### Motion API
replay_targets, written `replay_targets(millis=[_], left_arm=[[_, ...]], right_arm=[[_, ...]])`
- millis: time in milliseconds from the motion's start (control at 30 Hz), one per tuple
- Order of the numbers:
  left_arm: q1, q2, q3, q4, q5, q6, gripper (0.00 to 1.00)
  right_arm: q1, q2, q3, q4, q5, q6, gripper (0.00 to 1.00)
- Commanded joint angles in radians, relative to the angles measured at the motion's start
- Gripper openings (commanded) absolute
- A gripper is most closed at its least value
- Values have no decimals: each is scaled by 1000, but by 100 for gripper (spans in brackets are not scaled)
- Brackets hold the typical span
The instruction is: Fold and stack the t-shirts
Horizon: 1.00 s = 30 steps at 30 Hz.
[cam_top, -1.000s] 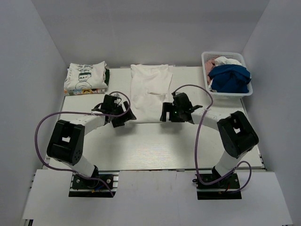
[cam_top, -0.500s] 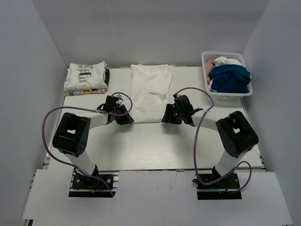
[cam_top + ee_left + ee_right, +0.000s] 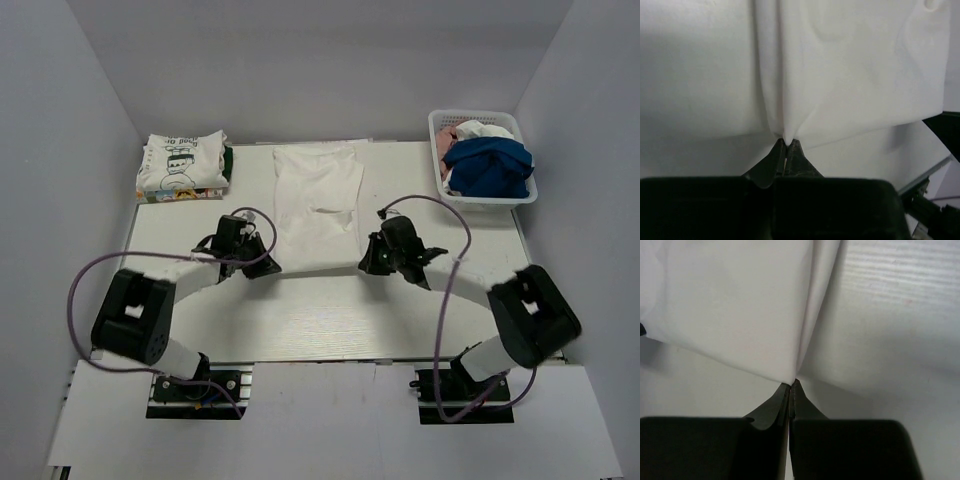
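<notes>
Top external view: a white tee (image 3: 318,205) lies lengthwise in the middle of the worktop (image 3: 330,310), already narrowed to a long panel with its sleeves tucked in. Its near hem faces the arms. The left gripper (image 3: 270,264) is at the near-left corner of that hem and the right gripper (image 3: 366,264) at the near-right corner, both arms reaching low across the boards.

Left wrist view: the left gripper (image 3: 786,145) is clenched on a pinch of the tee (image 3: 850,75), and the cloth fans up and away from the closed tips in soft creases. Right wrist view: the right gripper (image 3: 791,385) is likewise clamped on the tee (image 3: 740,305) at its corner (the fingers meet with only cloth between them), with bare worktop (image 3: 890,315) showing to the right of the fabric.

At the far-left corner sits a stack (image 3: 183,166) of folded white tees, dark cartoon print on top. At the far right, a white lattice basket (image 3: 474,113) holds a crumpled blue tee (image 3: 487,168) with white and pinkish cloth bunched behind it, well apart from both grippers.
</notes>
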State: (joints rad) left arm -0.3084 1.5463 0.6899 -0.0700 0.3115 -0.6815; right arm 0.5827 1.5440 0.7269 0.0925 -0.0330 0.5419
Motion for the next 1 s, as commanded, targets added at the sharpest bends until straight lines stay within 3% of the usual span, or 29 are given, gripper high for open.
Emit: replay_targets(millis=[0,100,233,367,467,733,967], left_arm=[[-34,-210,-64,-92,0,16,0],[-61,-378,-139,-145,43,28,0],[-99,-591,-190,-221,216,-6,0],[-110,-786,-96,-349,163,-27,0],[-110,-833,-1,-370,60,-27,0],[-98,-617,144,-295,-124,-16,0],[-78,-384,299,-277,-275,3,0]], right_arm=[[35,-174,-70,-80,16,15,0],[83,-344,-147,-179,-2,59,0],[167,-536,-140,-299,-79,69,0],[221,-665,-47,-427,17,52,0],[220,-693,52,-444,94,39,0],[197,-553,233,-496,281,58,0],[97,-328,319,-464,236,44,0]])
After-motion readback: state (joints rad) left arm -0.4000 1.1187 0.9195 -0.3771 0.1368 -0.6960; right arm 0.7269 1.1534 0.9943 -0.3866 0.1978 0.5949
